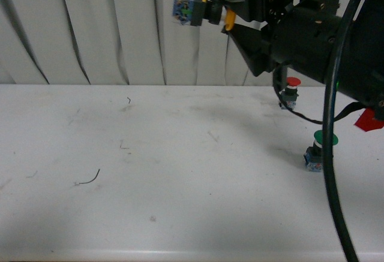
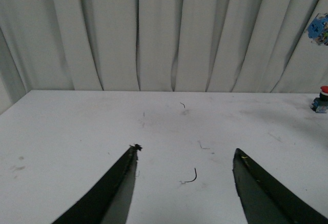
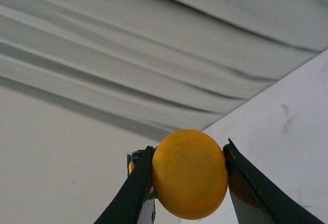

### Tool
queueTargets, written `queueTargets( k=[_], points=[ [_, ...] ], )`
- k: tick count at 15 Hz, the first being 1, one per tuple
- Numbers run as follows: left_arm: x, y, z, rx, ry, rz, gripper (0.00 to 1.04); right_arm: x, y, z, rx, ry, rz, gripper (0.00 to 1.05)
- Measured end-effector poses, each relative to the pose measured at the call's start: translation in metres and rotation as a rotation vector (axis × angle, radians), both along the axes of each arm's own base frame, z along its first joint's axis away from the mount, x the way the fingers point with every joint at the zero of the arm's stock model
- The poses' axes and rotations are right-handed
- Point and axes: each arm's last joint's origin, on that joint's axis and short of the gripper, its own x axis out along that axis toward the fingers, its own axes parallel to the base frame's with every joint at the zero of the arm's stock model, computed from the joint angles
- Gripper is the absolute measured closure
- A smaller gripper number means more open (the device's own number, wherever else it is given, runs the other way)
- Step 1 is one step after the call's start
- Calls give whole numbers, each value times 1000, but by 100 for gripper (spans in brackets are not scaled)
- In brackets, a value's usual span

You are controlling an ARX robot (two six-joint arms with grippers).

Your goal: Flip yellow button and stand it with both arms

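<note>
our right hand (image 1: 227,17) is closed on the yellow button (image 1: 201,9), one finger on each side of the round cap. the right wrist view shows the cap's face filling the gap between the fingers. the button is high in the air, well above the counter (image 1: 180,154). it lies sideways, with its black collar and blue-grey base sticking out past the fingertips toward our left side, in front of the pale curtain (image 1: 108,28).

our left hand (image 2: 187,149) is open and empty, its fingers spread over bare counter, well apart from the button. from its wrist camera we catch only the blue base and the red-capped button at the right edge of the view.

further out, the red-capped button (image 1: 292,88) and the green-capped button (image 1: 324,145) stand on the counter below our right arm, which carries a red block (image 1: 367,120).

we judge that the lift and the handover are done. next, we think the right hand must keep hold of the cap and bring the button down to the counter. then the button can be turned and set down to stand. the base is small, so a crooked grip could let it slip or twist.
</note>
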Motion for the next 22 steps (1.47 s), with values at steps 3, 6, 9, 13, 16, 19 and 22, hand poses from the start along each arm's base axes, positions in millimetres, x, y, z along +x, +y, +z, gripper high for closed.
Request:
queueTargets(
  k=[3,6,9,13,16,19,22],
  points=[
    [0,0,0,0,0,0,18,11,-34,1,-271,56,-209,70],
    [0,0,0,0,0,0,7,21,-76,-10,-707,129,-380,70],
    [0,0,0,0,0,0,7,32,-93,13,-1044,50,-450,70],
    [0,0,0,0,0,0,7,51,-100,34,-1338,57,-445,70],
    [0,0,0,0,0,0,7,70,-99,30,-1478,111,-336,70],
    [0,0,0,0,0,0,7,81,-99,15,-1587,185,-270,70],
    [0,0,0,0,0,0,7,94,-99,-1,-1604,238,-218,70]
  ],
)
